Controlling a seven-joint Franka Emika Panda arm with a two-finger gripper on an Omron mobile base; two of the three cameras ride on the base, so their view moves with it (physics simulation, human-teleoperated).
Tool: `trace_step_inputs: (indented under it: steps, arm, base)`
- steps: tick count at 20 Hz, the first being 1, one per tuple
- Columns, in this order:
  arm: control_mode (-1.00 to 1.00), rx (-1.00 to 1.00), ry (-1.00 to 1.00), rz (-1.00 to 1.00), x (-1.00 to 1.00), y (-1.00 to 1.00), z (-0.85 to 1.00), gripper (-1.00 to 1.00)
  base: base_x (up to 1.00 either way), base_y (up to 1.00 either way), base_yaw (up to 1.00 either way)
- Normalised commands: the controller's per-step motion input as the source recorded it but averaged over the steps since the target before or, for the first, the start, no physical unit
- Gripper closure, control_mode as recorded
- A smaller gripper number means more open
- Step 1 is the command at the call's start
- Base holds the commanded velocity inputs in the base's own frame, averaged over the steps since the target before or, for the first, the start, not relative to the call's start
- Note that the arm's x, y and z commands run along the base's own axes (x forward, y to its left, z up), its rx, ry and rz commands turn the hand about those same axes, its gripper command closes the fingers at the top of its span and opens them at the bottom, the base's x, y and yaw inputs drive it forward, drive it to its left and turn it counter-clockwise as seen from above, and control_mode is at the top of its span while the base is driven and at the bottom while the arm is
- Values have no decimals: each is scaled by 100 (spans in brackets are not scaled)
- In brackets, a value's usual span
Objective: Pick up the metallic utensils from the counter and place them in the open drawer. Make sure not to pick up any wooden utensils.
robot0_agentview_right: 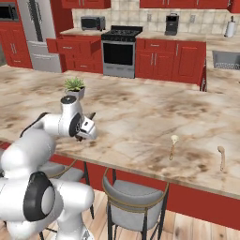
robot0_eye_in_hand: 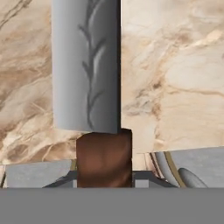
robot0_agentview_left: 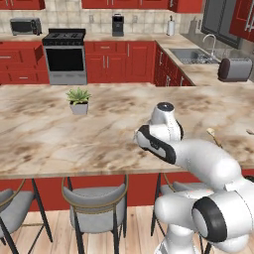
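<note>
A knife [robot0_eye_in_hand: 85, 65] with a broad grey blade and a brown handle stands straight up in the hand view, and my gripper [robot0_eye_in_hand: 104, 177] is shut on its handle. Seen from the right base view, the gripper [robot0_agentview_right: 88, 127] hangs just above the near edge of the marbled counter [robot0_agentview_right: 140, 117], with the knife's dark end [robot0_agentview_right: 92, 116] poking out. My own arm hides the gripper in the left base view. The red drawer [robot0_agentview_right: 74, 46] stands open in the far cabinets, left of the stove. Two pale wooden utensils [robot0_agentview_right: 173, 145] [robot0_agentview_right: 221, 157] lie near the counter's front right, far from my gripper.
A small potted plant [robot0_agentview_right: 74, 86] stands on the counter just behind my gripper. Grey stools [robot0_agentview_right: 133, 194] line the counter's near side below the edge. The stove [robot0_agentview_right: 119, 49] and more red cabinets fill the back wall. A toaster [robot0_agentview_left: 234, 69] and sink [robot0_agentview_left: 193, 55] sit on the right counter.
</note>
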Motion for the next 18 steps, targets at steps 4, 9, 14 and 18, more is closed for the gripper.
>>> trace_step_inputs:
  steps: [4,9,14,18]
  arm:
    - [-100,0,0,1,-50,-1,76,100]
    - [-100,-1,0,0,-57,-2,74,100]
    - [-100,0,-2,1,-68,-2,56,100]
    - [-100,0,-13,2,-70,-7,54,100]
  base:
    - [0,0,0]
    - [0,0,0]
    - [0,0,0]
    - [0,0,0]
